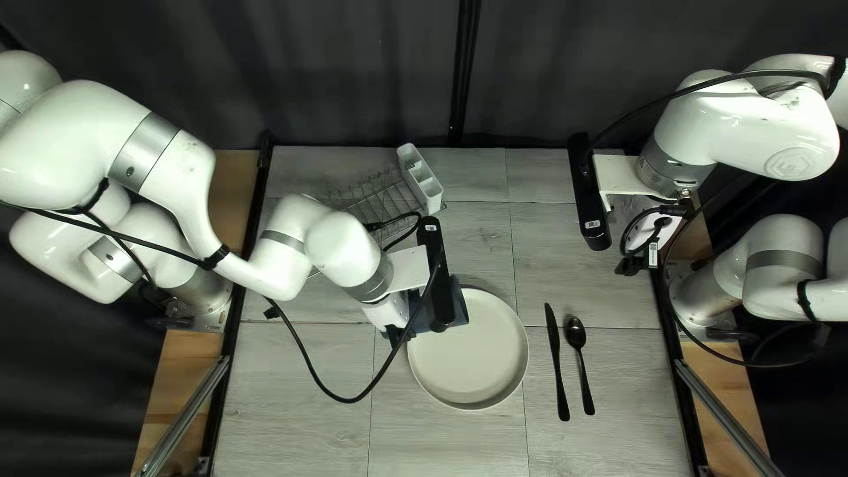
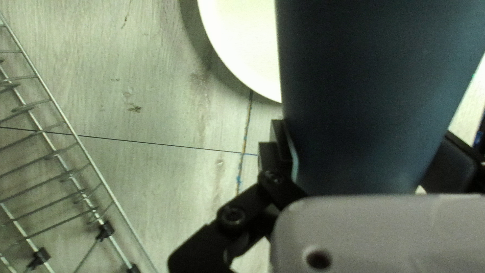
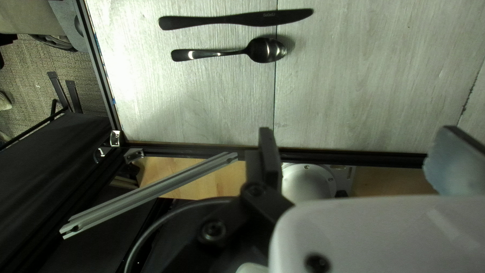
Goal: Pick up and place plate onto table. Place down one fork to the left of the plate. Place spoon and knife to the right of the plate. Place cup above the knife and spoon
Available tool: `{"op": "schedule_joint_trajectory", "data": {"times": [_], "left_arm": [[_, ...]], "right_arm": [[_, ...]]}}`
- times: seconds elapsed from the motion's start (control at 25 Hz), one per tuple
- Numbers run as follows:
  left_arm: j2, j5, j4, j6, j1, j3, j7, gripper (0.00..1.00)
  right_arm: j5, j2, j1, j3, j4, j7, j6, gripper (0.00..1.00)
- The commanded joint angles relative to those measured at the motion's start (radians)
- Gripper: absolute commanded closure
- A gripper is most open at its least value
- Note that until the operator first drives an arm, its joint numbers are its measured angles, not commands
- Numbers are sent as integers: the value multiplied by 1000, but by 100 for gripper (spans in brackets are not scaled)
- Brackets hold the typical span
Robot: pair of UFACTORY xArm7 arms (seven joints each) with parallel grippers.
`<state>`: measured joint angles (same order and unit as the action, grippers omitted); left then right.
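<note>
1. Placing the cup [image 2: 374,91] looks like the step in hand: the left gripper [image 2: 366,151] has its fingers closed against both sides of it, near the plate's upper-left edge in the top left view.
2. The plate [image 1: 468,362] lies on the tabletop [image 1: 300,397], lower centre of that view; the knife [image 1: 557,362] and spoon [image 1: 576,334] lie side by side to its right.
3. The next move calls for carrying the cup rightward, clear of the plate, then lowering it above the knife and spoon tips before letting go.
4. The right gripper [image 3: 356,139] has its fingers wide apart, nothing between them.
5. No fork is visible left of the plate, so that step probably remains.
</note>
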<state>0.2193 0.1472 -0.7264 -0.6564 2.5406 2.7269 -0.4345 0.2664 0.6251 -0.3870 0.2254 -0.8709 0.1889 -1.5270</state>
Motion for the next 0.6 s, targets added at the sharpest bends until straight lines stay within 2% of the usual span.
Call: {"op": "schedule_joint_trajectory", "data": {"times": [0.04,0.28,0.36,0.48,0.52,0.6], "left_arm": [[1,-21,-2,1,-8,-9,26,100],[1,-21,-2,1,-8,-9,26,100],[44,-53,24,-9,-8,-26,44,100],[-40,-128,-62,-36,-40,-35,83,100],[-113,-177,-110,-30,-50,-39,125,100],[-173,-233,-145,-23,-50,-40,178,100]], "right_arm": [[0,0,0,0,0,0,0,0],[0,0,0,0,0,0,0,0],[0,0,0,0,0,0,0,0],[0,0,0,0,0,0,0,0],[0,0,0,0,0,0,0,0],[0,0,0,0,0,0,0,0]]}}
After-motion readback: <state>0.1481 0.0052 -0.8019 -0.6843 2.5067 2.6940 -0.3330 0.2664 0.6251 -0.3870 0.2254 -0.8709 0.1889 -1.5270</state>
